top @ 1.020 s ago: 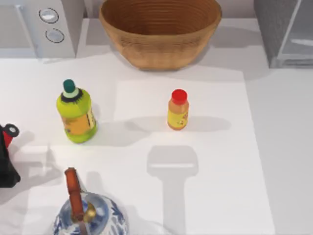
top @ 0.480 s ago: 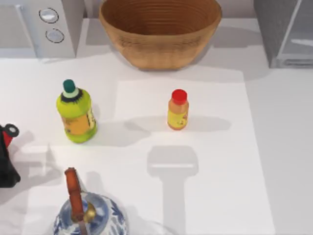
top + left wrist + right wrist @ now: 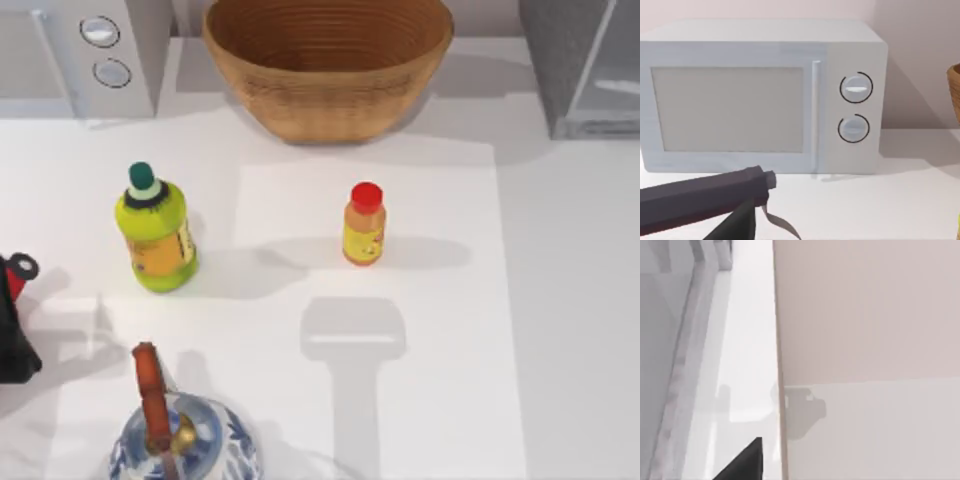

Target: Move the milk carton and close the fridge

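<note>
The fridge point(image 3: 580, 65) sits right of the wicker basket point(image 3: 328, 62) and is cut off by the top and right edges of the top view, so its door and inside cannot be judged. The basket's far rim is cropped too. Left of the basket, the grey box with two dials point(image 3: 85, 55) runs off the top-left corner. Well in front of the basket, the blue-and-white teapot point(image 3: 185, 445) is cut by the bottom edge. A red-and-black object point(image 3: 14, 320) at the left edge, left of the green bottle point(image 3: 155, 232), is too cropped to identify. In each wrist view a dark part intrudes at the lower edge, too cropped to read.
</note>
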Controlling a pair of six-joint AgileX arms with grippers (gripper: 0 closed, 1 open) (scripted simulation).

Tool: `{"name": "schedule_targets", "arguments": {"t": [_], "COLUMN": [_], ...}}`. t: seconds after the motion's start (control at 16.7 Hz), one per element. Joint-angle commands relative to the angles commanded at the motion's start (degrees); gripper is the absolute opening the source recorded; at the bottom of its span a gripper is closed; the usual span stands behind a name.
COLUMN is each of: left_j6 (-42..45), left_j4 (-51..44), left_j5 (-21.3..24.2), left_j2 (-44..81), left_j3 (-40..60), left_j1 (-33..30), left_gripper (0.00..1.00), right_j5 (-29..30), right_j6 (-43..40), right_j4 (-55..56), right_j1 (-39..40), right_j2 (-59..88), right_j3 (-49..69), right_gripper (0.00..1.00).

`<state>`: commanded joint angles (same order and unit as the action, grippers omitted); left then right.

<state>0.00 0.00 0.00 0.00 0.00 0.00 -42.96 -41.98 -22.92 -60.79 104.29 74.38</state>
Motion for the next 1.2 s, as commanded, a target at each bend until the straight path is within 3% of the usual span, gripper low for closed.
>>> {"name": "schedule_targets", "arguments": {"t": [0.24,0.72,0.96,1.2], "left_j6": [0.0,0.0,0.0,0.0], "left_j4": [0.0,0.0,0.0,0.0], "left_j5": [0.0,0.0,0.0,0.0], "left_j2": [0.0,0.0,0.0,0.0], "left_j3": [0.0,0.0,0.0,0.0], "left_j1": [0.0,0.0,0.0,0.0], "left_gripper": [1.0,1.0,1.0,1.0], "right_j5": [1.2,2.4,9.9,22.3], "right_j6": [6.7,8.0,14.2,24.3], "right_j4": [6.7,8.4,13.7,19.6], "right_j1": [7.4,9.0,19.1,34.7], "right_j2": [0.3,-1.0,-4.6,-8.4], "right_j3": [-0.5,-0.8,-1.9,-6.1], "right_gripper": [1.0,1.0,1.0,1.0]}}
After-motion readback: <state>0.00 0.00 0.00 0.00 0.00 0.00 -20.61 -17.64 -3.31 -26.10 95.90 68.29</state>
